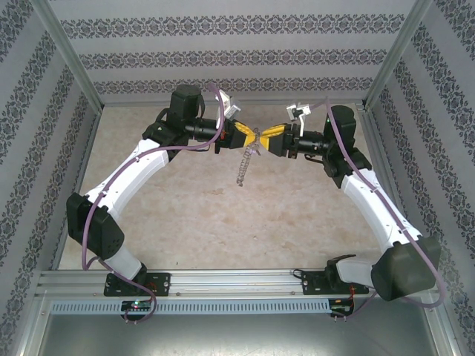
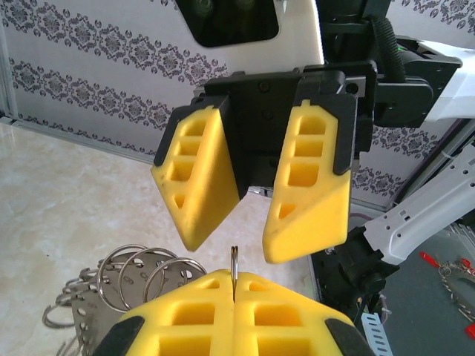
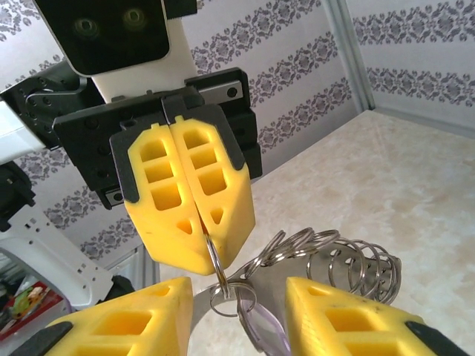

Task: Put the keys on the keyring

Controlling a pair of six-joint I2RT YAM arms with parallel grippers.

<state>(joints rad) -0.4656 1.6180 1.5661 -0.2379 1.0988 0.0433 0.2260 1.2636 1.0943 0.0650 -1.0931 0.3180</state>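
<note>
1. Keyring (image 1: 243, 167) hung in the air between your two arms, over the far middle of the table (image 1: 215, 230). Its bunch of silvery loops (image 3: 356, 267) dangled below the grippers, clear of the surface.
2. Your left gripper (image 2: 234, 285) was clamped fully together. Its yellow fingers (image 3: 171, 193) pinched one thin loop of the keyring at their very tips, and the loop stood edge-on in the seam.
3. Your right gripper (image 3: 237, 297) faced it tip to tip, jaws partway apart with a plain gap between the pads, gripping nothing.
4. From the right wrist, you saw the pinched loop hang down from the left tips into that gap, with the rest of the loops fanned out to the right.
5. From the left wrist, you saw the right fingers just above and beyond the left tips, one to each side of the upright loop. More loops spread out at lower left.
6. A pale purplish piece (image 3: 260, 334) sat low between your right fingers. It may have been a key, but the close view was too blurred to say.
7. In the top view, both arms arched inward from their bases and met nose to nose.
</note>
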